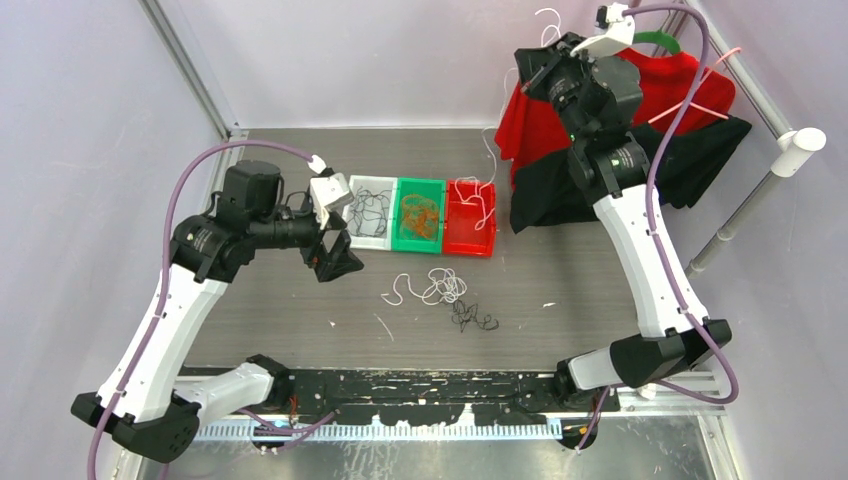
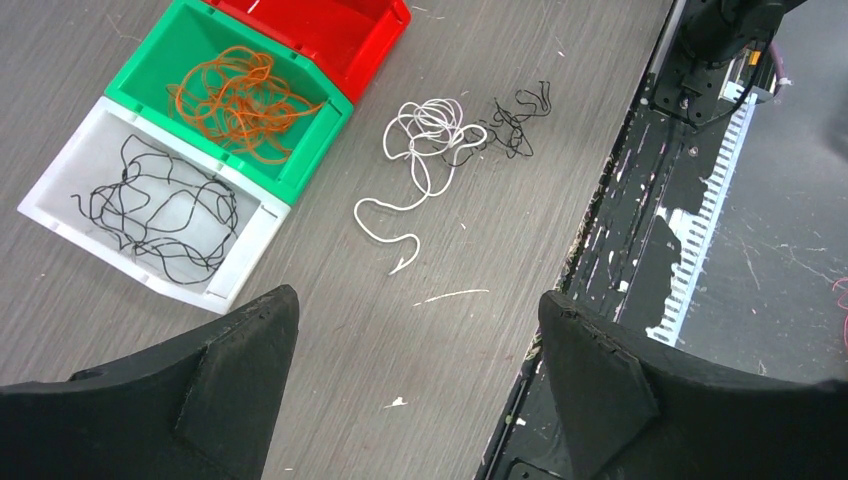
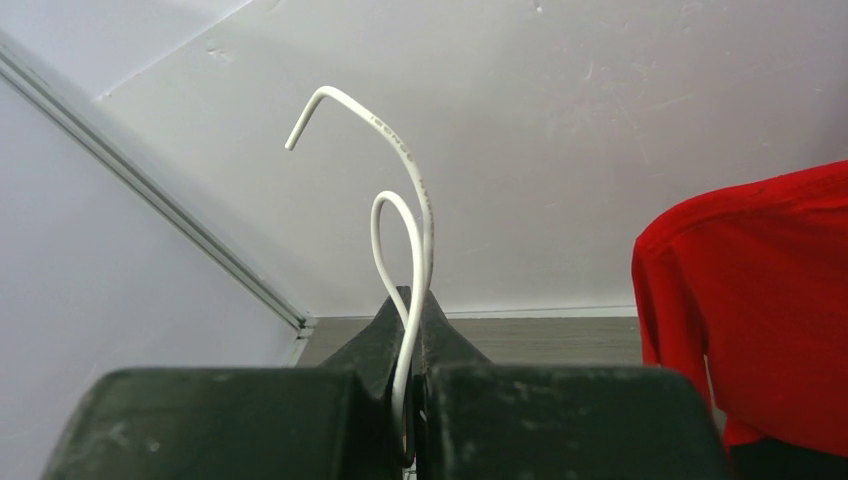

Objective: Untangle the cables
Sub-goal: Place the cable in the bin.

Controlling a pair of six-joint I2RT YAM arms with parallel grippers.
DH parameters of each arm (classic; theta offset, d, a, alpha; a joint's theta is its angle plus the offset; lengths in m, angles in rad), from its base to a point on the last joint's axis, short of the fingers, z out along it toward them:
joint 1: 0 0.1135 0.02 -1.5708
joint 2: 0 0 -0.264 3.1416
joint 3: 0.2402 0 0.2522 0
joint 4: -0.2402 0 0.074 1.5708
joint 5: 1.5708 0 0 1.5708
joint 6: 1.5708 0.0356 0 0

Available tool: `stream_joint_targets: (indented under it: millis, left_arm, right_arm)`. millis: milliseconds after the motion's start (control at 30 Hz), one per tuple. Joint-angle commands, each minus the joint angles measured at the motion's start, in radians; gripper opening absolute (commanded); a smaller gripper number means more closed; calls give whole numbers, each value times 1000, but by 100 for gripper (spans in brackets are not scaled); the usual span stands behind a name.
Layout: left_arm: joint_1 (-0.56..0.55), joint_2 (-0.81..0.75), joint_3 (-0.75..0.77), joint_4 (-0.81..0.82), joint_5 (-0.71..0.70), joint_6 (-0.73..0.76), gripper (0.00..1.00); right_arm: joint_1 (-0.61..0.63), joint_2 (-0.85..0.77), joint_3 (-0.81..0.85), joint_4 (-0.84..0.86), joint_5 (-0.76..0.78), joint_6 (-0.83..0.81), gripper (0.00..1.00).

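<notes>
Cables [image 2: 432, 128] knotted just ahead of the left hand [image 2: 415, 298], which is spread wide and empty.
A grab could drag both colours; white cable [image 3: 415, 230] clamped in right hand [image 3: 412, 305] may slip.

L tool [image 1: 335, 262] jaws apart, just beside white bin [image 1: 370, 243]. R tool [image 1: 545, 60] raised at back, white cable [image 1: 483, 208] dangling into red bin [image 1: 468, 248]. Tangled cables [image 1: 445, 290] on surface [image 1: 280, 320].
</notes>
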Motion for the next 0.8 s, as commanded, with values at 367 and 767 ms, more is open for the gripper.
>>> stream_joint_targets:
  millis: [367,767]
  left_arm:
    - [5,-33,19,9,19,9,89]
    - [5,-39,22,21,25,6,90]
  right_arm:
    - [-1,22,123,174,-24,97,1]
    - [-1,-27,171,180,-43,47,1]
